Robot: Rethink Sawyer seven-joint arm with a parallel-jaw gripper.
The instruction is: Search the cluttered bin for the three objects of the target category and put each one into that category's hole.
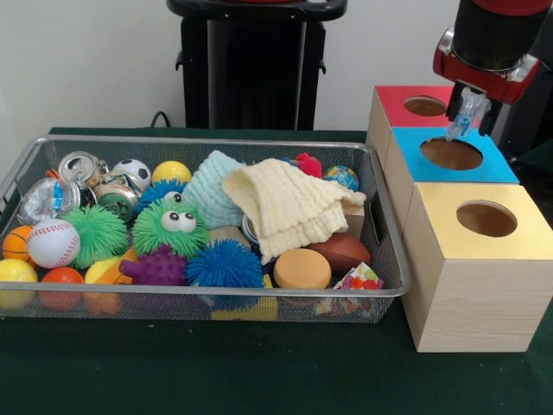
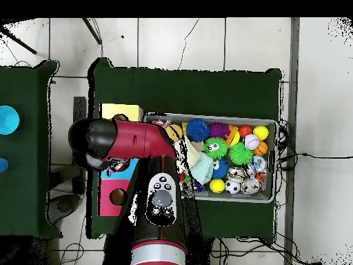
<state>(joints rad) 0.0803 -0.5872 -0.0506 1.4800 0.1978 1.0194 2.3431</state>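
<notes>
My gripper [image 1: 468, 114] hangs just above the round hole of the blue-topped box [image 1: 451, 154], at the far right of the front view. It holds a small crumpled clear and blue piece that looks like a crushed plastic bottle. Crushed cans [image 1: 79, 166] lie in the far left corner of the wire mesh bin [image 1: 216, 143], among balls and spiky toys. In the overhead view the red arm [image 2: 131, 141] covers the gripper and the blue box.
A red-topped box [image 1: 425, 105] stands behind the blue one and a yellow-topped box [image 1: 486, 218] in front, each with a hole. A cream knitted cloth [image 1: 289, 207] and a mint one [image 1: 212, 186] lie over the bin's middle. A green googly-eyed toy [image 1: 170, 226] sits left of them.
</notes>
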